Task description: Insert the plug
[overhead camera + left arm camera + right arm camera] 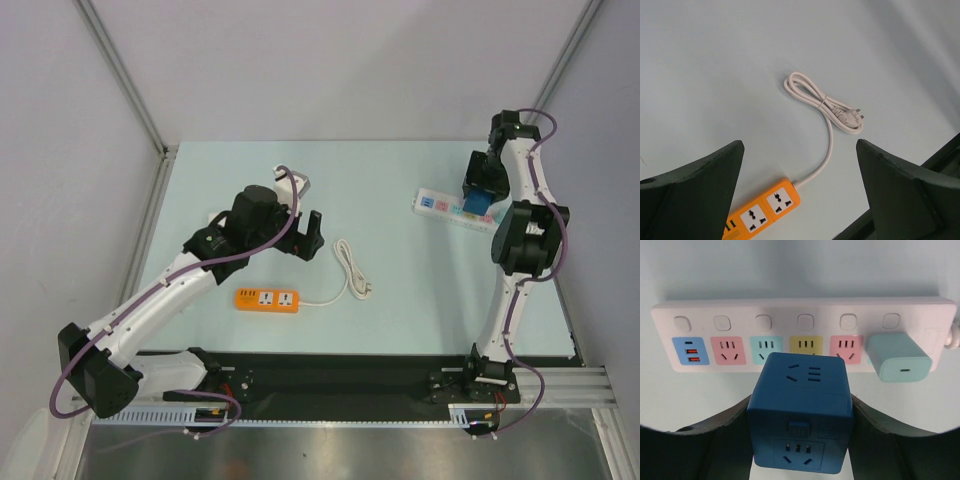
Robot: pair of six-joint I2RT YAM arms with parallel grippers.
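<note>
The blue cube plug (pixel 800 415) is held between my right gripper's (pixel 801 405) fingers, which press on its two sides. It hovers by the near edge of the white power strip (pixel 800 315), in line with the light blue and yellow sockets. Its prongs are hidden. From above, the right gripper (pixel 482 190) and plug (pixel 479 204) are over the strip (pixel 440 205) at the back right. My left gripper (pixel 799 145) is open and empty above the table left of centre (pixel 310 232).
A light teal charger (pixel 899 356) is plugged in at the white strip's right end. An orange power strip (pixel 268 298) with a coiled white cable (pixel 350 268) lies mid-table, also in the left wrist view (pixel 765 210). A small white block (pixel 298 184) lies behind the left arm.
</note>
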